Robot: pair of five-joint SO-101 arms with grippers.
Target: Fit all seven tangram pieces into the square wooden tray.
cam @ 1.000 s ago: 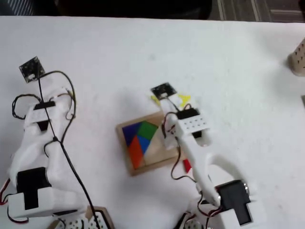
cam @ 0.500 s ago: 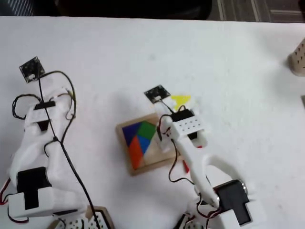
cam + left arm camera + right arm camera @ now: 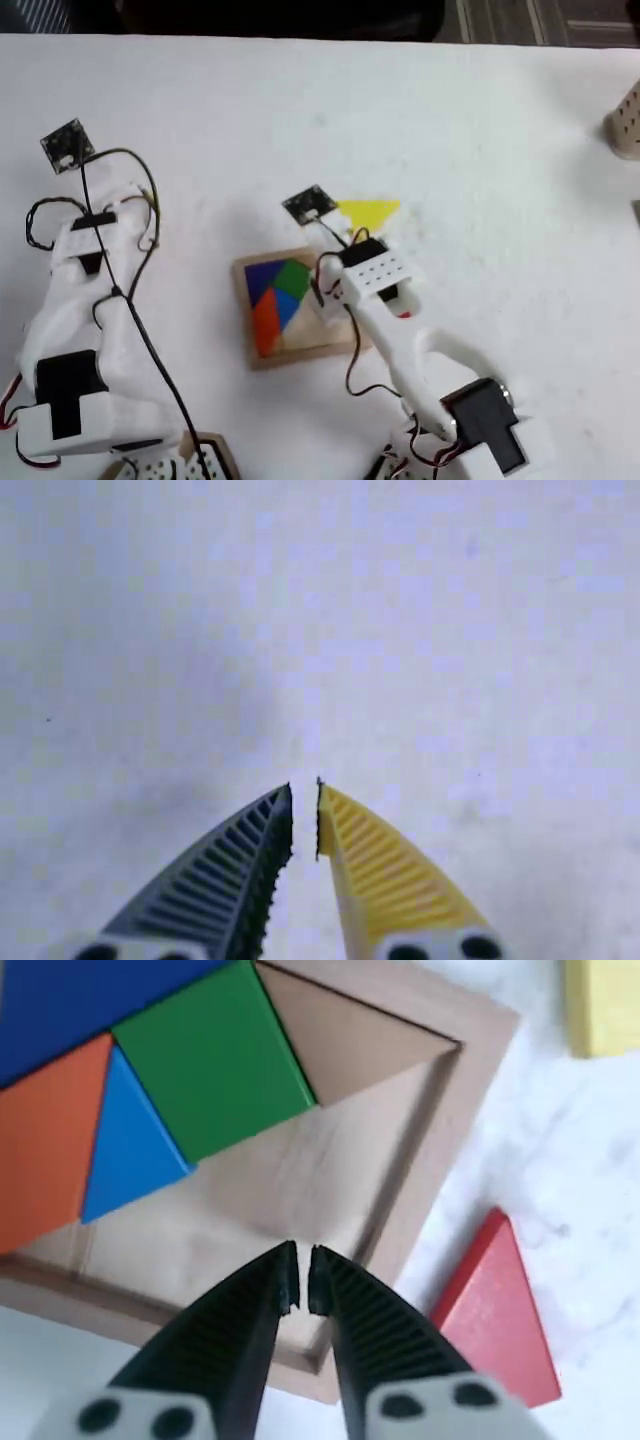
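The square wooden tray [image 3: 300,353] lies mid-table. Inside it sit a dark blue piece [image 3: 90,1000], a green square [image 3: 210,1060], a small light blue triangle [image 3: 130,1140], an orange piece [image 3: 45,1150] and a pale wood-coloured triangle [image 3: 350,1045]. My right gripper [image 3: 302,1280] hangs shut and holds nothing, over the tray's bare floor close to its rim [image 3: 470,1070]. Just outside that rim a red triangle [image 3: 495,1310] lies on the table. Beyond the tray lies a yellow triangle [image 3: 368,212]. Far to the left, my left gripper [image 3: 303,815] is shut over bare white tabletop.
The left arm [image 3: 90,240] with its looping black cables rests at the table's left side. The right arm [image 3: 375,272] covers the tray's right part. A perforated beige object [image 3: 625,125] stands at the far right edge. White tabletop stretches behind.
The right arm has swung left over the tray, and the tray has slid a little to the left. The yellow triangle has come out from under the arm. The left arm kept still.
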